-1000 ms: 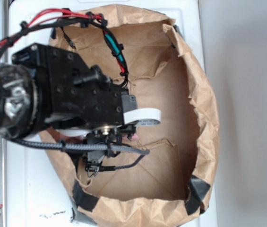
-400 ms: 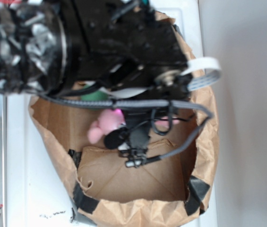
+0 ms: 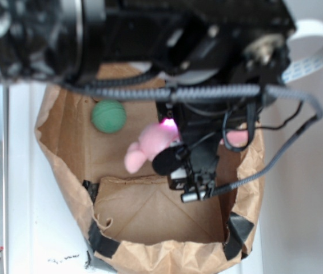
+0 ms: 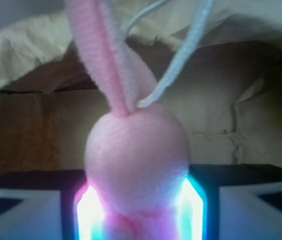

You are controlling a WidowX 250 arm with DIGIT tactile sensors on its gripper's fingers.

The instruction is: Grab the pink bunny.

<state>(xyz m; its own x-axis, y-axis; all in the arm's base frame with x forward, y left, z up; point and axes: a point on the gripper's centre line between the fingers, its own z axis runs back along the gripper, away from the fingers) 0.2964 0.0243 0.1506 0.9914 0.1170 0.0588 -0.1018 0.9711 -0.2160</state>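
Gripping the small soft pink plush bunny [image 4: 137, 160] between its two glowing finger pads [image 4: 88, 210], the black robot gripper [image 3: 172, 134] was clamped around the toy's neck, one pad pressed against each side. In the wrist view the bunny's rounded head stood straight up out of the jaws, with one long pink ear rising toward the top edge and a thin white cord [image 4: 180, 60] crossing beside it. From the exterior view the bunny [image 3: 147, 145] hung at the gripper over the inside of the crumpled brown paper-lined tub [image 3: 247, 165], its pale pink end sticking out to the left of the black fingers. A green knitted ball [image 3: 108, 116] lay on the brown paper, near the bunny but apart from it, up and to the left. Blurred black arm housing and braided cables [image 3: 218, 92] filled the top of that view.
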